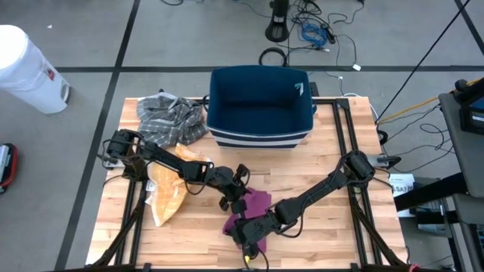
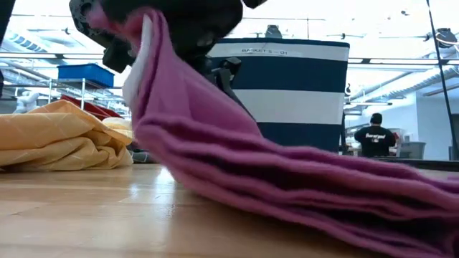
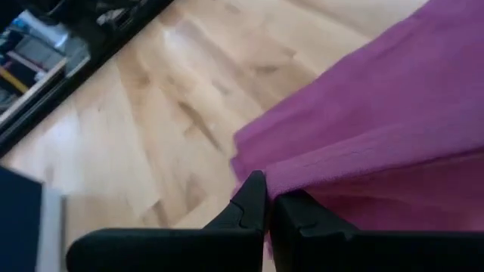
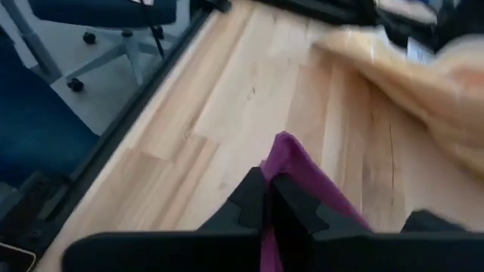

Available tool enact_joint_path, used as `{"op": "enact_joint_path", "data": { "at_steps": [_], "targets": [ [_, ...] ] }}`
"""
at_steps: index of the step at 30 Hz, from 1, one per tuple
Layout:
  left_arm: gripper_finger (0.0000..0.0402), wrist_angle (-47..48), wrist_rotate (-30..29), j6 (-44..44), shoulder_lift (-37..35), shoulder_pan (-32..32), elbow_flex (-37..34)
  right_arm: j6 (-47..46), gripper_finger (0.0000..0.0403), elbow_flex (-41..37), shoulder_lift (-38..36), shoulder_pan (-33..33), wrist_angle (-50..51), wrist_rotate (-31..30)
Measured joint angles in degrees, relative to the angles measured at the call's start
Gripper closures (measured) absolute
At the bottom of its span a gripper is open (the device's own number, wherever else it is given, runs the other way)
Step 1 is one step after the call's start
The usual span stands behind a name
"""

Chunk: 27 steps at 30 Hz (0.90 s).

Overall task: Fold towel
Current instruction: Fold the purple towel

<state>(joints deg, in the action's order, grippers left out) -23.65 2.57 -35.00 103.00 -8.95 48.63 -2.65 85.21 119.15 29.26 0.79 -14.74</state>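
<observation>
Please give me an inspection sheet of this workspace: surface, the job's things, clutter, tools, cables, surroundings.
Surface: wooden table, bare boards at the right side.
Job's things: purple towel near the front edge, partly lifted off the boards.
Clutter: yellow cloth at the left; grey plaid cloth at the back left; navy striped basket at the back.
Tools: left tool shut on the purple towel; right tool shut on the purple towel, at its front corner.
Cables: loose cables on the floor behind the table.
Surroundings: white bin on the floor at the left; a person far behind.
</observation>
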Motion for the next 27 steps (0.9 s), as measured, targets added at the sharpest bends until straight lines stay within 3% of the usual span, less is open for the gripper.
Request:
{"op": "enact_joint_path", "data": {
  "at_steps": [7, 11, 16, 27],
  "targets": [
    [0.0399, -0.2, -0.5, 1.3, 0.0, 0.7, 0.1, -12.2, 0.0287, -0.5, 0.0, 2.2, 8.4, -2.3],
    [0.0399, -0.2, 0.2, 1.5, 0.0, 0.9, 0.1, -15.4, 0.0258, -0.6, 0.0, 3.8, 10.8, -5.1],
    [0.0399, -0.1, 0.4, 1.6, 0.0, 0.9, 0.1, -13.8, 0.0251, -0.6, -0.2, 4.7, 10.8, -8.9],
    [0.0399, -0.5, 1.5, 3.6, 0.0, 0.6, 0.1, -17.1, 0.0252, -0.6, -1.6, 5.7, 15.9, -10.6]
  ]
}}
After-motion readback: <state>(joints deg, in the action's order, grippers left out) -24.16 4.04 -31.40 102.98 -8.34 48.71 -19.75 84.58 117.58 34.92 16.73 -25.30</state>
